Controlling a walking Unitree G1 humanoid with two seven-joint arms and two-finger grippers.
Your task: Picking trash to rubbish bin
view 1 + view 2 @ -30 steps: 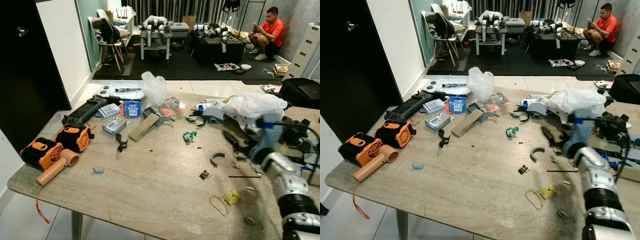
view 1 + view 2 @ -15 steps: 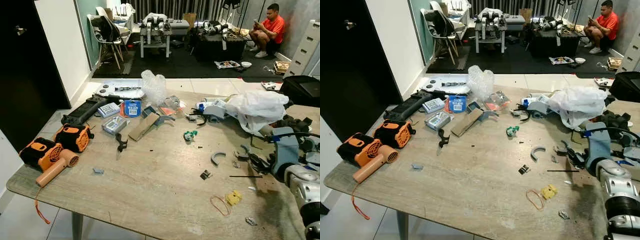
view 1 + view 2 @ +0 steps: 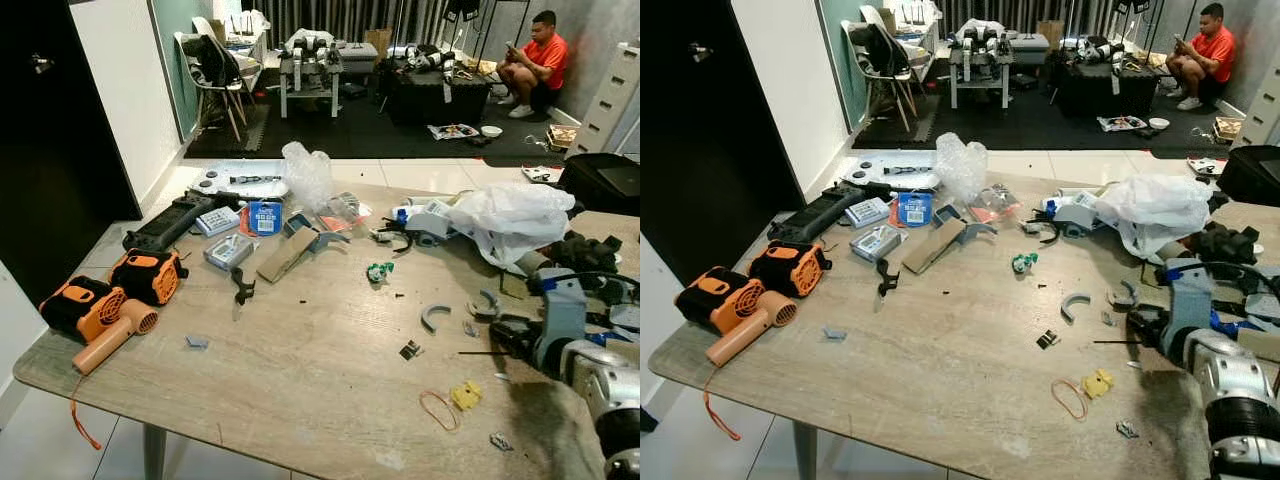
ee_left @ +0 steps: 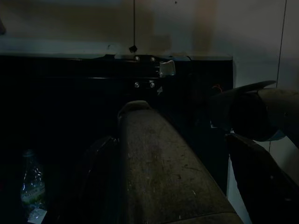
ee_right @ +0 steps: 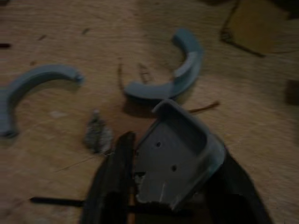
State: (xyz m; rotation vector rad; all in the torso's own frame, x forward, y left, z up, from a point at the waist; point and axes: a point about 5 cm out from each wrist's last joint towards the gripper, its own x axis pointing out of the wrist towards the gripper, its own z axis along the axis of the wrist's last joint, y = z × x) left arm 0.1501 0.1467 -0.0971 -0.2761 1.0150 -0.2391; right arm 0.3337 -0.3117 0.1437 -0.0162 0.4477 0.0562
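I'm looking at a wood-grain table [image 3: 300,370] littered with scraps. At about 9 o'clock sit two orange-and-black tools [image 3: 110,292] with a peach nozzle pointing toward the near edge. Toward 11 o'clock lie a long black case [image 3: 165,223], a blue packet [image 3: 265,217], a strip of cardboard [image 3: 287,254] and crumpled clear plastic [image 3: 307,172]. Near the centre I see a small green piece [image 3: 378,271]. At 1 o'clock a white plastic bag [image 3: 515,218] is heaped. Around 3 o'clock lie two grey curved pieces [image 3: 434,315] [image 3: 487,302], apart from each other. Toward 5 o'clock are a yellow scrap [image 3: 465,396] and an orange rubber band [image 3: 437,409], just beside each other.
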